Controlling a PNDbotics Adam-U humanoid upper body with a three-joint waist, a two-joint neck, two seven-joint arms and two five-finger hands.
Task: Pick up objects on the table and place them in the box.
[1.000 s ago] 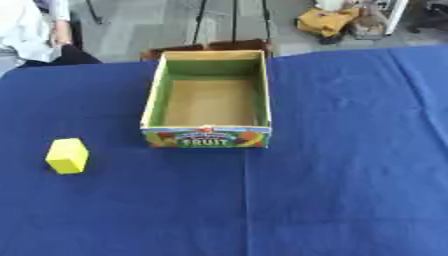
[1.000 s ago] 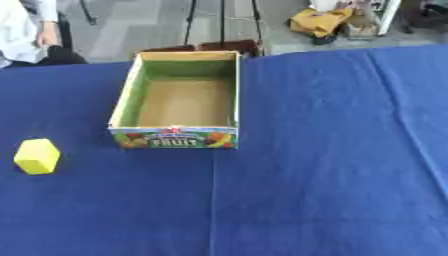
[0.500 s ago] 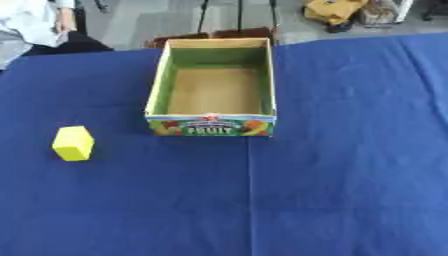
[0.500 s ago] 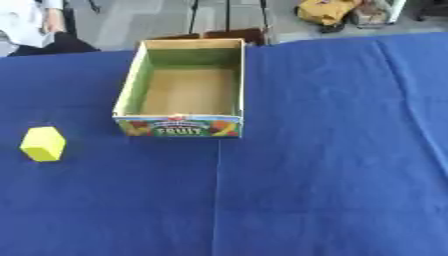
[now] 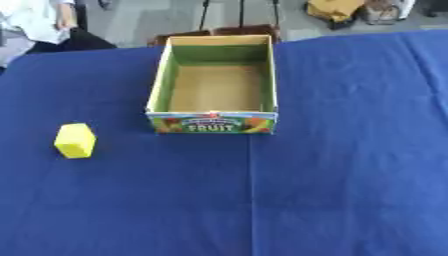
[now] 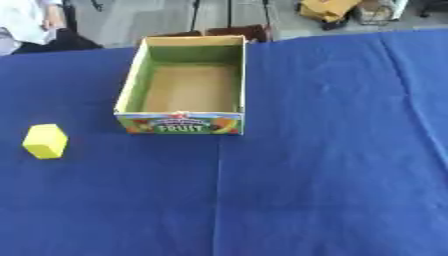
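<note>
Left eye view: cardboard box (image 5: pixel 214 122), yellow block (image 5: pixel 75 141).

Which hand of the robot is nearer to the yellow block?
Cannot be told: neither hand shows in either view. The yellow block lies on the robot's left side of the table, left of the fruit box.

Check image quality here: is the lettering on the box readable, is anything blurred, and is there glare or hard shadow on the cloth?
Left eye view: slightly soft overall, yet "FRUIT" reads on the green-lined cardboard box; the yellow block has fuzzy edges. Right eye view: the same softness; even light on the blue tablecloth, no glare, only faint shadow beside box and block. Neither robot hand shows.
</note>
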